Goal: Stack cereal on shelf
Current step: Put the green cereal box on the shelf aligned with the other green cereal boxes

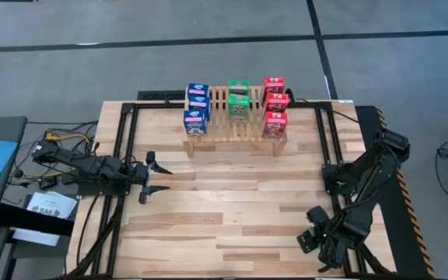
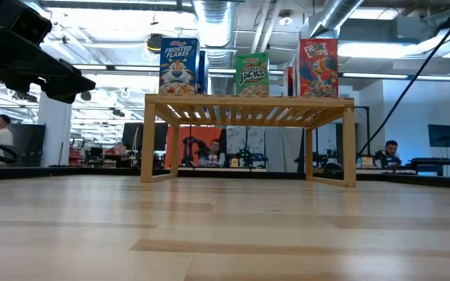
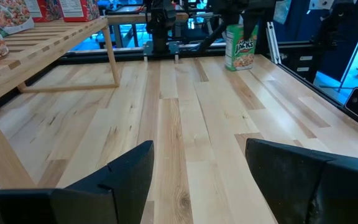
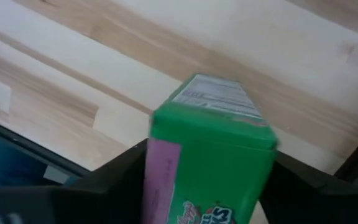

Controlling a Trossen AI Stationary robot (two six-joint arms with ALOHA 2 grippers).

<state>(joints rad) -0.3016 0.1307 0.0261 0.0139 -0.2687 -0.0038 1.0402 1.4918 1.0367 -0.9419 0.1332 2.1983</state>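
From the overhead camera I see the shelf (image 1: 234, 120) standing toward the far edge of the tabletop (image 1: 232, 210), loaded with eight boxes in three rows running front to back: three blue boxes (image 1: 197, 109) on the left end, two green boxes (image 1: 239, 99) in the middle, and three red boxes (image 1: 274, 107) on the right end. The level camera shows the front box of each row upright on the slats, blue, green and red side by side. The ninth one, a green cereal box (image 4: 211, 158), is between the fingers of my right gripper (image 1: 315, 237), which sits low over the near right corner of the tabletop, well apart from the shelf. On the right wrist camera the box fills the space between the two dark fingers (image 4: 114, 168), with a finger on each side of it, still closing and not yet clamped on the box; it looks upright or slightly tilted, and I cannot tell whether its base touches the wood. The left wrist camera also picks up that green box far across the tabletop, standing under the other arm. My left gripper (image 1: 152, 177) waits over the left side of the tabletop, in front of the shelf's left end, pointing toward the middle, its fingers (image 3: 114, 180) apart with bare planks showing between them and nothing held.
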